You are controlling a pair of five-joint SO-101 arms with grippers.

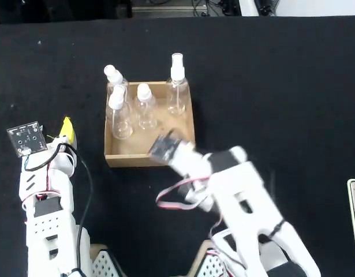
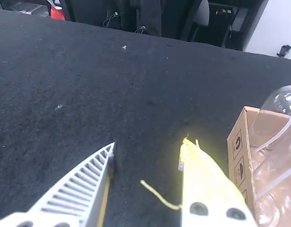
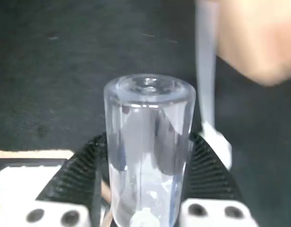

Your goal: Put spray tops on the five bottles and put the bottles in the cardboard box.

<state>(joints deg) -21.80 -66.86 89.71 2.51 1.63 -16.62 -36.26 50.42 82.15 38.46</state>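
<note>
Right wrist view shows my right claw (image 3: pixel 146 142) clamped on a clear bottle (image 3: pixel 147 118), black jaws pressing on both sides so it cannot slip. In the high view that arm hangs over the front right corner of the cardboard box (image 1: pixel 131 158). I judge this is the one bottle not yet put in. Whether it wears its top I cannot tell, as the claw hides that end.

My left claw (image 2: pixel 149 144) is raised over the black table (image 1: pixel 281 86) near the box's left wall. Its white and yellow jaws are apart and hold nothing, so it is probably parked clear of the other arm.

Count: five bottles in all. One is in my grip and four standing bottles (image 1: pixel 144 107) are inside the box, grouped toward the back, which leaves the front floor free. Five white spray tops (image 1: pixel 177 60), one on each of those and one loose on the table. One box, two claws.
</note>
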